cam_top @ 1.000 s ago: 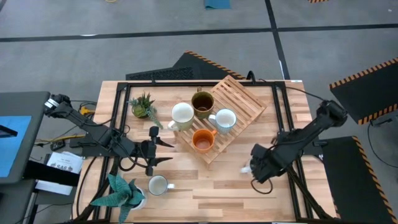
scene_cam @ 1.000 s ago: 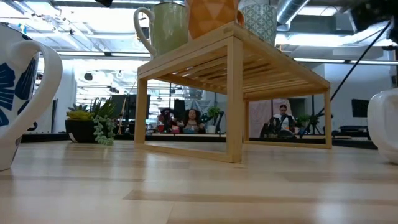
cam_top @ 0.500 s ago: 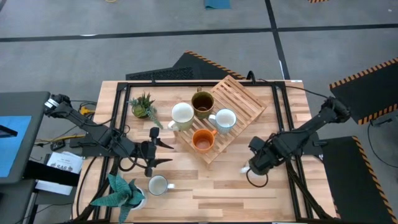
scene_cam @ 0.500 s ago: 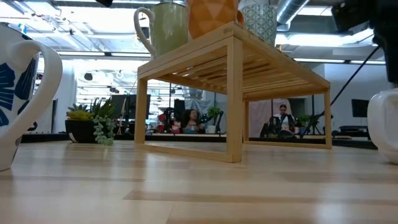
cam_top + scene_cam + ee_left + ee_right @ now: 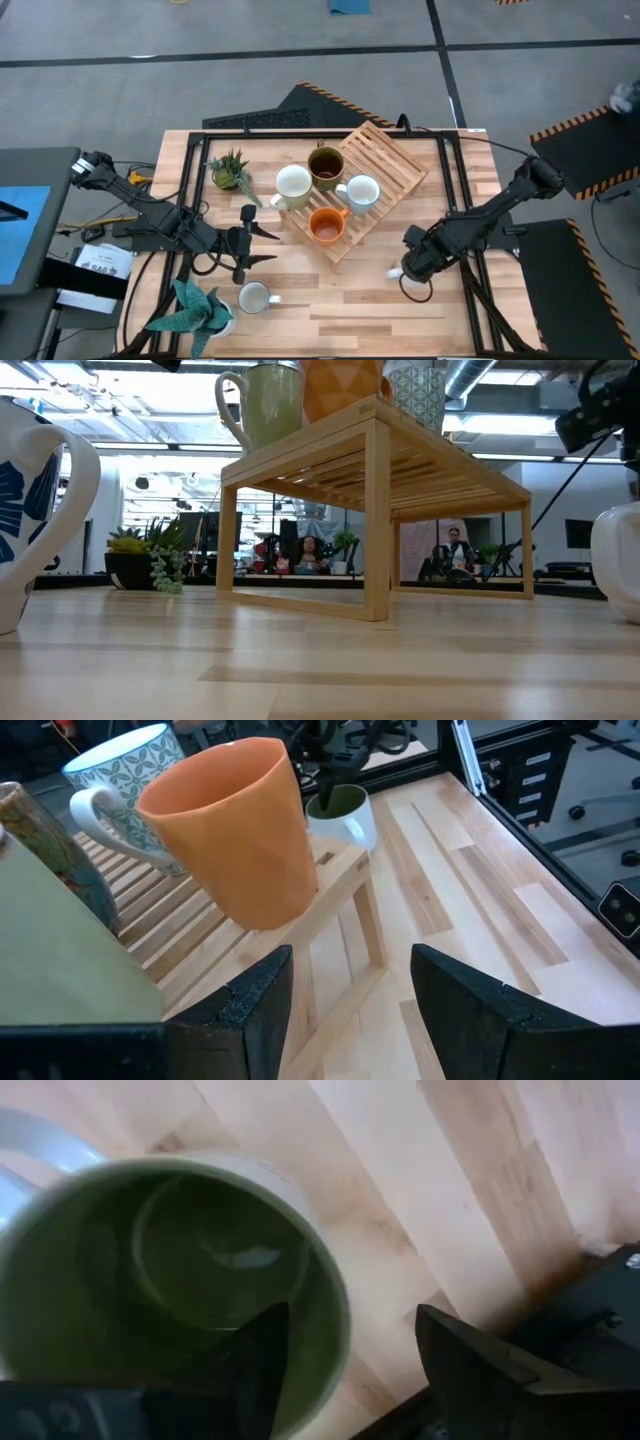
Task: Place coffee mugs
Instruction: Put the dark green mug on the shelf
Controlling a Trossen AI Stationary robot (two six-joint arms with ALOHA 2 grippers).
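Wooden butcher-block table [image 5: 380,300], pale planks with a black frame round it, and sitting on it at an angle is a slatted wooden rack [image 5: 385,165] with four mugs on top: a cream-white mug [image 5: 293,184], a dark brown mug [image 5: 325,166] with a glossy rim, a pale patterned mug [image 5: 362,190] and an orange mug [image 5: 326,226] that looks smooth and slightly faceted in the left wrist view. Near the right edge of the table stands a mug that's white outside and green inside [image 5: 170,1295], round and glazed, with the right gripper [image 5: 417,272] right over it, fingers spread, one dipping inside the rim, not squeezing it. Another white mug [image 5: 254,297] sits on the bare table near the front, beside a spiky plant [image 5: 197,305]. The left gripper [image 5: 262,243] hangs partly open and empty just left of the rack.
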